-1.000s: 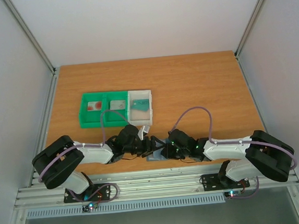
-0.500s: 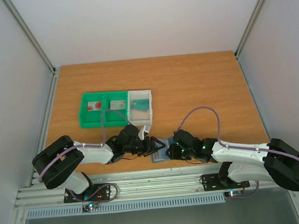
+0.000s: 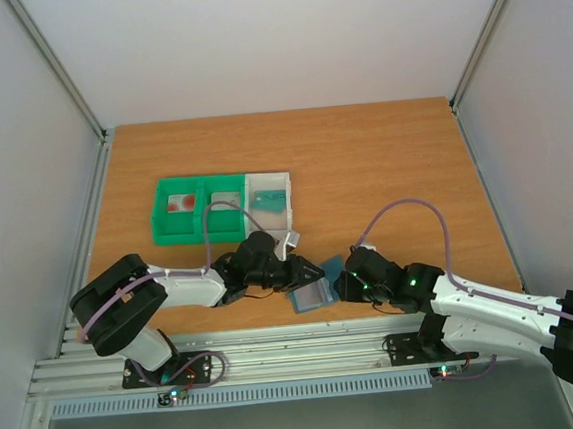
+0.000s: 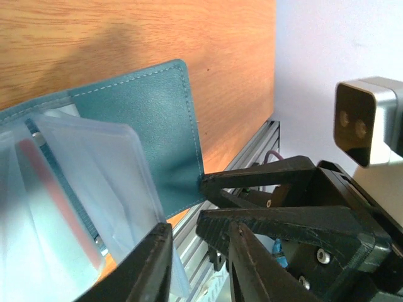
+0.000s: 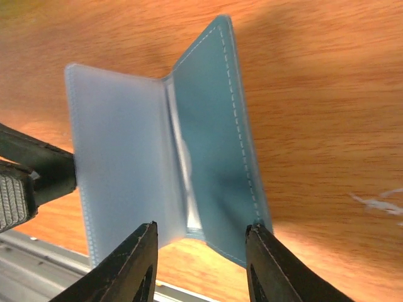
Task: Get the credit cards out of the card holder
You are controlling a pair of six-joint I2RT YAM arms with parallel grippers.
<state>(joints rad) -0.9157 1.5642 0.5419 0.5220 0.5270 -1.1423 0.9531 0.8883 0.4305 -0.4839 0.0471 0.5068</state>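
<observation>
Teal card holder [image 5: 214, 132] open — no legible writing.

You have one card holder [image 3: 313, 290] held open above the table [image 3: 382, 156], between two arms, each with one end effector: the left [image 3: 293, 270] and the right [image 3: 345, 286]. You can count two trays: one green tray [image 3: 164, 220] and one white tray [image 3: 267, 181]. Three cards show in the trays: one with a red mark [image 3: 179, 204], one grey [image 3: 227, 200], one teal [image 3: 270, 204].
</observation>
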